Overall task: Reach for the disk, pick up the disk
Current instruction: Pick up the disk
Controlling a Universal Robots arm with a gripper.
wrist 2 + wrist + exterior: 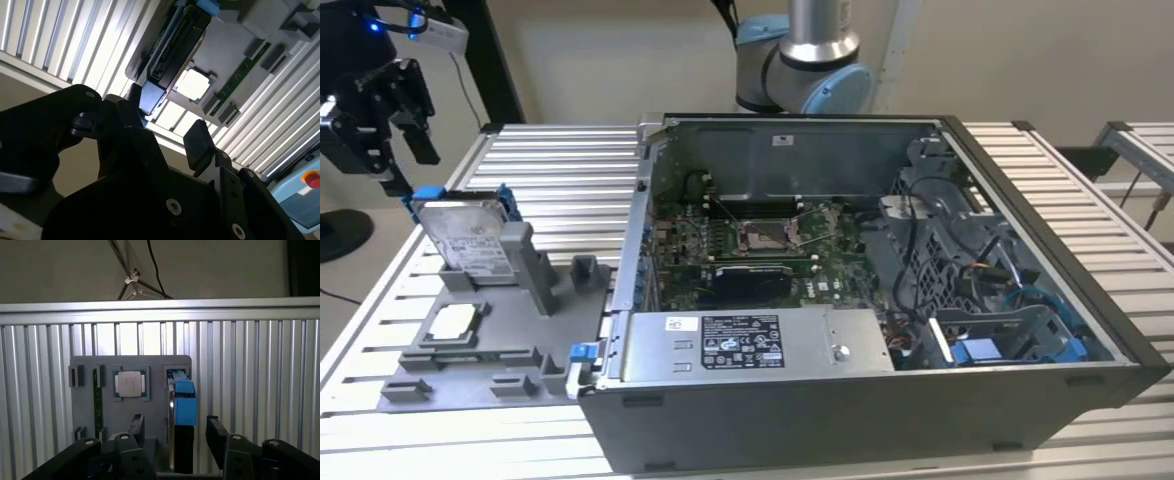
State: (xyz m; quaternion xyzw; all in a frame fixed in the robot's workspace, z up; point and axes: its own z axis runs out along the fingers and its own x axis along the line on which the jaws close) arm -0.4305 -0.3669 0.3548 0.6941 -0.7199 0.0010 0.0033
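Gripper (175,427) w/ jaws apart, holding nothing — over the disk (182,400), upright in grey fixture (152,407).

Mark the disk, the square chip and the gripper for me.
the disk (467,245), exterior view, on its labelled face.
the square chip (130,383), first wrist view, centre of its top.
the gripper (175,422), first wrist view, midway between its open fingertips.

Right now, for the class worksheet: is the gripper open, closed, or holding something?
Gripper: open, holding nothing, close to the disk but not touching it.
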